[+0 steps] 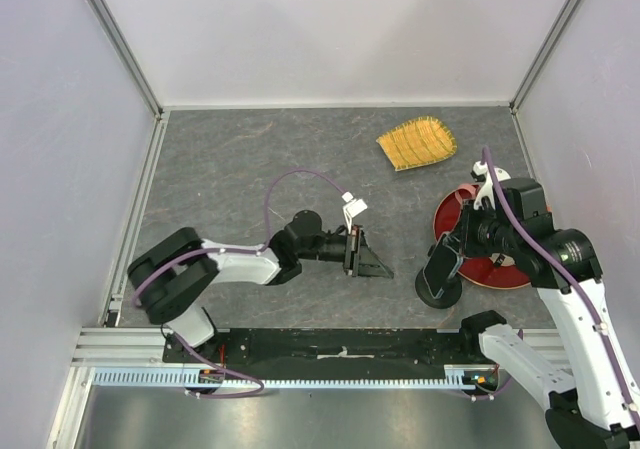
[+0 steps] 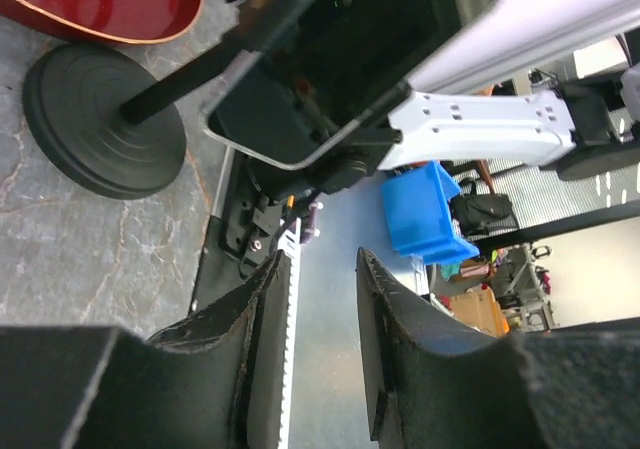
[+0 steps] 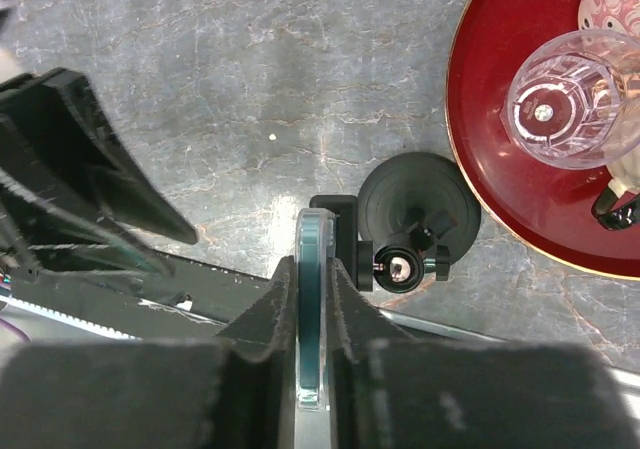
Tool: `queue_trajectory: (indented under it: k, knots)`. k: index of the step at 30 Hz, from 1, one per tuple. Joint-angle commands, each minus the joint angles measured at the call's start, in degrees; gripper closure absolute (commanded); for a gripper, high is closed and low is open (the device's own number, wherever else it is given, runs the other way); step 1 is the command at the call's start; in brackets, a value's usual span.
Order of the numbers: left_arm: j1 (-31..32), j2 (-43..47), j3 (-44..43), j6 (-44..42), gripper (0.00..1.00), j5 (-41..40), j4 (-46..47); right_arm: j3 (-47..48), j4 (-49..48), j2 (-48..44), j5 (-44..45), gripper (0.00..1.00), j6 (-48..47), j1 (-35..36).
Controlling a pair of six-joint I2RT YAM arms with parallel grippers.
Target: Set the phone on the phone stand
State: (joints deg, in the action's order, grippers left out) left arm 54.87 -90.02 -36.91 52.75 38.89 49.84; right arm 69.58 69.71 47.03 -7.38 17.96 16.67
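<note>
The phone [image 1: 438, 266] is a thin dark slab. My right gripper [image 1: 455, 254] is shut on it and holds it on edge, just above the phone stand's round base [image 1: 440, 294]. In the right wrist view the phone [image 3: 313, 309] is pinched edge-on between my fingers. Its far end is beside the stand's clip cradle [image 3: 345, 229], over the disc base [image 3: 420, 204]. I cannot tell whether it is seated. My left gripper [image 1: 375, 259] is open and empty, well above the table to the left. Its wrist view shows the stand base [image 2: 100, 119] and the phone [image 2: 330, 59].
A red plate [image 1: 495, 254] with a clear glass [image 3: 560, 99] on it lies right behind the stand. A yellow woven mat [image 1: 418, 144] lies at the back. White walls enclose three sides. The black front rail [image 1: 340, 354] runs along the near edge.
</note>
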Motion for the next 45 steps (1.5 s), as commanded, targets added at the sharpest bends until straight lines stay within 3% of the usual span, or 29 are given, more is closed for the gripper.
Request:
queue_trajectory:
  k: [1,3,8,12,19,21,22,24,28,32,36,39,40,45]
  knots:
    - [0.8,-7.6,-5.2,6.5,0.61,0.1,10.0,-1.3,0.4,-3.7,1.0,0.92,1.2,0.3]
    - [1.3,-13.3,-8.6,10.4,0.65,2.4,14.0,-3.6,-1.3,-6.4,1.2,0.99,2.7,0.3]
    - [3.2,-23.6,-12.9,18.8,0.69,2.1,21.4,-9.1,-7.5,-14.2,5.2,1.0,6.0,0.3]
    - [3.6,-25.6,-12.5,20.1,0.69,-0.1,24.1,-12.5,-10.8,-21.4,8.6,1.0,7.8,0.3]
    - [3.5,-23.9,-10.5,19.0,0.68,-2.1,24.4,-14.7,-12.4,-22.7,9.0,0.99,7.9,0.1]
    - [3.3,-22.6,-8.5,18.1,0.65,-3.4,24.4,-14.1,-12.1,-22.2,8.4,0.85,7.8,0.1]
    - [3.1,-21.0,-7.9,17.7,0.64,-3.7,24.4,-13.8,-12.0,-21.9,8.0,0.72,7.8,0.0]
    - [2.7,-19.2,-5.6,16.2,0.61,-4.8,24.3,-12.5,-11.8,-20.9,7.6,0.56,7.6,0.0]
    - [1.4,-11.4,-1.4,12.7,0.58,-6.2,22.5,-7.8,-10.9,-18.5,5.1,0.38,6.7,0.1]
    - [0.1,-0.9,2.4,7.7,0.57,-6.3,15.4,-3.8,-12.6,-17.5,5.5,0.28,6.7,0.0]
    - [-0.3,14.2,2.4,-2.2,0.56,-9.6,-7.3,0.5,-13.5,-16.3,9.6,0.21,4.8,0.1]
    - [-0.3,27.4,0.0,-11.9,0.55,-15.8,-21.1,4.1,-13.5,-15.5,15.4,0.15,2.8,0.1]
    - [-0.2,30.3,-0.8,-16.8,0.55,-18.0,-30.2,6.0,-13.3,-15.1,19.0,0.14,1.6,0.1]
    - [-0.2,47.0,-8.4,-28.6,0.52,-32.2,-51.0,10.9,-15.8,-17.0,24.2,0.1,-2.6,0.1]
